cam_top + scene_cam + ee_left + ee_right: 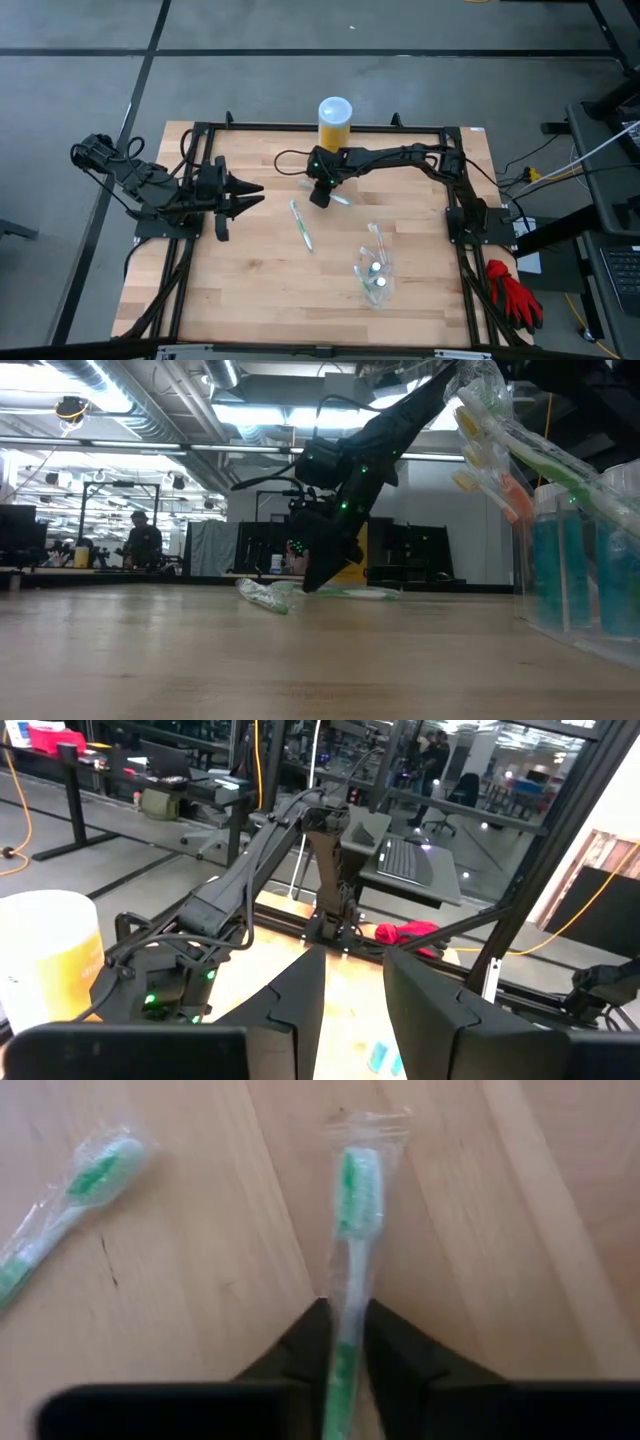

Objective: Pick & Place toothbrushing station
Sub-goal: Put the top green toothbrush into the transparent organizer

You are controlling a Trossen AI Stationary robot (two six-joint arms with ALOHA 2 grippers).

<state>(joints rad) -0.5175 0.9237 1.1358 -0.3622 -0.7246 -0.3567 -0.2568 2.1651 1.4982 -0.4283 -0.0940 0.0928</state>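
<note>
A green-and-white toothbrush in a clear wrapper (pixel 352 1200) lies on the wooden table near its far middle; it also shows in the high view (pixel 338 199). My right gripper (pixel 343 1365) is shut on its handle and is low over the table (pixel 320 197). A second wrapped toothbrush (pixel 301 226) lies flat a little nearer. A clear plastic cup (pixel 375 275) holds more toothbrushes and teal tubes (pixel 560 570). My left gripper (pixel 245 195) is open and empty at the table's left. My right gripper pinches the wrapped toothbrush by its handle (pixel 345 1330) between its two fingers (pixel 300 1345), one on each long side. The fingers come from above, slanting down. The bristle end points away from the gripper, and the brush lies on the table (pixel 350 593).
A yellow jar with a white lid (pixel 335 118) stands at the table's far edge, just behind my right gripper. A black frame (pixel 200 130) runs round the table. A red glove (pixel 512 290) lies off the right side. Bare wood shows at the near left (pixel 240 290).
</note>
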